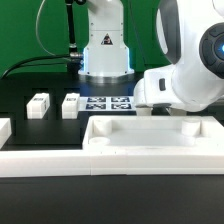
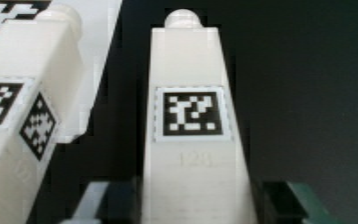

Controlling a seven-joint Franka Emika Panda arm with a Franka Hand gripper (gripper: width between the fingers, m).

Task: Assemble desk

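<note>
Fingers: two dark fingers [image 2: 297, 203] stand astride the near end of a white leg, one on each long side and set narrow. A thin dark line shows along each side of the plastic, so it cannot be told whether the pads press on it.
Leg: a square white post [image 2: 197, 150] lies lengthwise and runs straight away from the fingers. It has a narrower rounded tip at the far end and a black-and-white tag [image 2: 194, 113] on its upper face at mid-length.
Leg relative to fingers: centred between them and in line with the wrist. Only its near end sits inside the gap.
Handling: judged to be rigid, light, hard plastic with smooth, rather slippery faces. It should not yield to a squeeze, but may slide or pivot if held off-centre.
Where to take hold: across the two flat parallel sides. A hold nearer mid-length would probably swing less than one at the very end. The rounded tip is best left free.
Neighbouring leg: a second tagged post [image 2: 25, 90] lies just beside the first, roughly parallel and apart from it, leaving the finger on that side little room.
Arm: in the exterior view the white arm [image 1: 185, 80] reaches down behind the desk top on the exterior view's right. The leg beneath it is hidden.
Desk top: a wide white tray with a raised rim [image 1: 120, 122] in the foreground. No legs are seen fitted.
Marker board: the marker board [image 1: 108, 103] lies flat behind the tray.
Other legs: apparently a third leg [image 1: 38, 104] and a fourth leg [image 1: 70, 103] sit on the exterior view's left, well apart from the fingers.
</note>
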